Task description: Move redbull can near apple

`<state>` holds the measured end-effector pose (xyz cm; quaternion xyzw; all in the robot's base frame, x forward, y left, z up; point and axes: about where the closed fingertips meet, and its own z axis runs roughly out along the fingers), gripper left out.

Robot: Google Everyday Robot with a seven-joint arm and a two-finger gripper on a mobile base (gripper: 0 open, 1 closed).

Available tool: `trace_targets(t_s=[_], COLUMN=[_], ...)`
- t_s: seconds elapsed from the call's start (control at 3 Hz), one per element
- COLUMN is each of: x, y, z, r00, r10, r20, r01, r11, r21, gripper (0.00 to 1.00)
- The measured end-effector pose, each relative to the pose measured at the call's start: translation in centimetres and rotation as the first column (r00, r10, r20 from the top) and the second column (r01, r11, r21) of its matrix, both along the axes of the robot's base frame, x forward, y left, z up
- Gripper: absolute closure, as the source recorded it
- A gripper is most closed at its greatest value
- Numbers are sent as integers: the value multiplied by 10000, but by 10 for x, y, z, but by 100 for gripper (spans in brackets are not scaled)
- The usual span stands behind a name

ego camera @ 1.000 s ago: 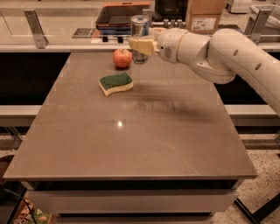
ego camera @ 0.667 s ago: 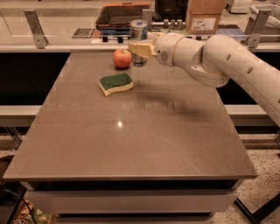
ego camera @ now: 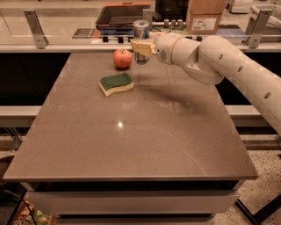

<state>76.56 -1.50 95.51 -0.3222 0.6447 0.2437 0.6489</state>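
Observation:
The redbull can [ego camera: 141, 30], silver with blue panels, is upright at the table's far edge, just right of the red apple [ego camera: 122, 58]. My gripper [ego camera: 142, 47] reaches in from the right, and its cream fingers [ego camera: 139, 47] are closed around the can's lower half. The can's bottom is clear of the tabletop. A small gap separates the can from the apple.
A green and yellow sponge [ego camera: 116, 83] lies in front of the apple. The brown table [ego camera: 131, 140] stretches toward me. Behind it, a counter holds a dark tray [ego camera: 120, 15] and a cardboard box [ego camera: 205, 13]. Metal brackets [ego camera: 35, 28] stand on the rail.
The arm has shifted slightly, and the wrist now sits a little further back. The gripper and can remain beside the apple. The apple and sponge have not moved.

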Motion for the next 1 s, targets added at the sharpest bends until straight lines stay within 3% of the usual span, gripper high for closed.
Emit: trace_targets(t_s=[1.0], x=[45], y=[-6], z=[-26], r00=[9989], r10=[-206], r20=[-428], r01=[194], r11=[9994], r21=[-273], gripper=[100])
